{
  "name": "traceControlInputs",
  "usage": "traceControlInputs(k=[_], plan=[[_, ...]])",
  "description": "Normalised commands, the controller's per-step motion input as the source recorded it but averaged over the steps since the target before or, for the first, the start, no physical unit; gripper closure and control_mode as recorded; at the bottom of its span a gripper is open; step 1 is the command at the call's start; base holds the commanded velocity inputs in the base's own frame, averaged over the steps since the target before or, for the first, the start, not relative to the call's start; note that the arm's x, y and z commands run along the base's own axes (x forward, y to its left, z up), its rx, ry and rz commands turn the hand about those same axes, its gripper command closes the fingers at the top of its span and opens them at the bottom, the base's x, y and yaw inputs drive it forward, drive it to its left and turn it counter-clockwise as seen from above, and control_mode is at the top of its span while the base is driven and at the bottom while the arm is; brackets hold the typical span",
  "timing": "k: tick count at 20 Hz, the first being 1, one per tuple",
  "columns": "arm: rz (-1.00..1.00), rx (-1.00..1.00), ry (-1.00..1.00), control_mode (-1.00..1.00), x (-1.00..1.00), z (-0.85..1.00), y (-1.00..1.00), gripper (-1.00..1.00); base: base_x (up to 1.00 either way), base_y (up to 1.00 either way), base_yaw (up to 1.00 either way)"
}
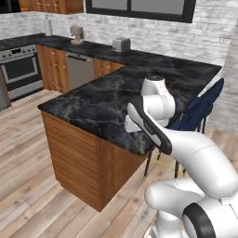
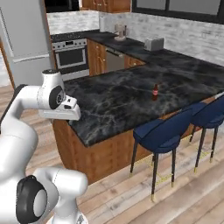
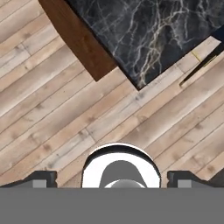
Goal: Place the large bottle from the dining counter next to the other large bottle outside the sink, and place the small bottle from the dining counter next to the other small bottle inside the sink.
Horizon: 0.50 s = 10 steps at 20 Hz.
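Note:
One dark red bottle point(image 2: 154, 92) with a dark cap stands upright on the black marble dining counter point(image 2: 113, 103), near its stool side. Its size class is unclear from here. The sink and the other bottles are out of view. My gripper point(image 3: 112, 179) hangs open with nothing between its fingertips point(image 3: 43, 178), pointing down at the wooden floor just off the counter's near corner point(image 3: 139, 85). The hand point(image 2: 65, 113) sits well left of the bottle, at about counter height. In the left base view the arm point(image 1: 153, 109) covers part of the counter.
Two blue stools point(image 2: 164, 131) stand along the counter's right side. A toaster point(image 1: 121, 44) and a coffee machine point(image 1: 76, 34) sit on the back counter, with a stove point(image 1: 18, 67) and fridge point(image 2: 24, 39) to the left. Wooden floor point(image 1: 32, 153) surrounds the counter.

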Motion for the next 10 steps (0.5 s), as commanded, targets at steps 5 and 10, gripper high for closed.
traceControlInputs(k=[5,10], plan=[[0.0,0.0,0.0,1.0,0.0,0.0,0.0,-1.0,0.28,-1.0,0.54],[0.0,0.0,0.0,1.0,0.0,0.0,0.0,-1.0,0.33,-1.0,0.43]])
